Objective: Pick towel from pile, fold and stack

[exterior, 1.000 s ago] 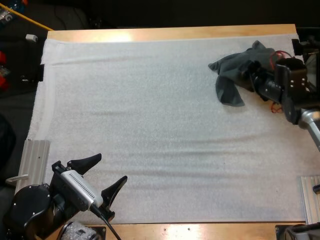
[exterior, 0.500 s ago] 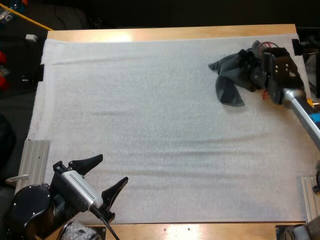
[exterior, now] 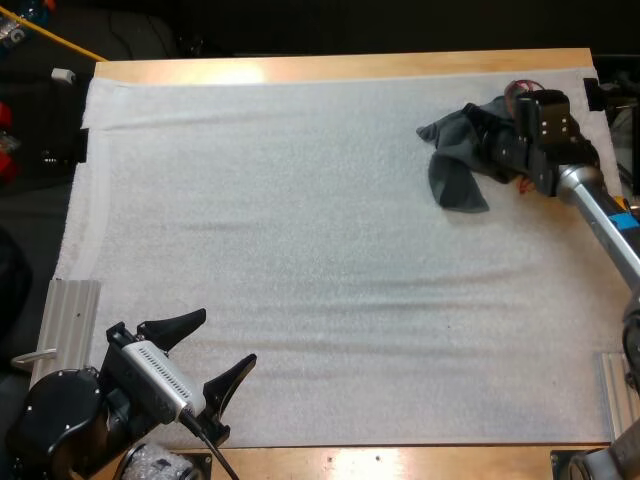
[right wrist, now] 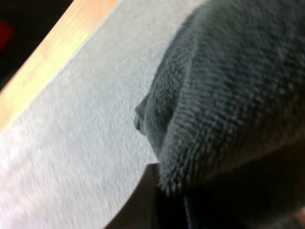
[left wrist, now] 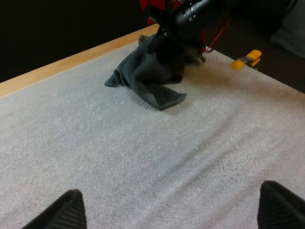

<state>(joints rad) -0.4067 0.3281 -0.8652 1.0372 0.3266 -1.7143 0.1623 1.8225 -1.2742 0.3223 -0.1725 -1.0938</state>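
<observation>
A crumpled dark grey-green towel [exterior: 455, 150] lies at the far right of the white mat [exterior: 300, 250], one flap trailing toward me. My right gripper [exterior: 490, 145] is buried in the towel's right side. Close up, the terry cloth [right wrist: 228, 95] bunches against a black finger [right wrist: 143, 200], so the gripper is shut on the towel. My left gripper [exterior: 220, 342] hovers open over the mat's near left corner, nothing between its fingers [left wrist: 66, 210]. From the left wrist, the towel [left wrist: 147, 81] lies far across the mat with the right arm [left wrist: 190, 14] on it.
The mat's far edge meets the wooden table border [exterior: 350, 66] just behind the towel. Metal rails [exterior: 70, 320] flank the mat at the near left and near right [exterior: 618, 395]. A yellow clip [left wrist: 248, 58] lies beside the towel.
My right arm has swung toward the far edge and pushed into the towel, and its fingers have closed on the cloth. The left arm stays still.
</observation>
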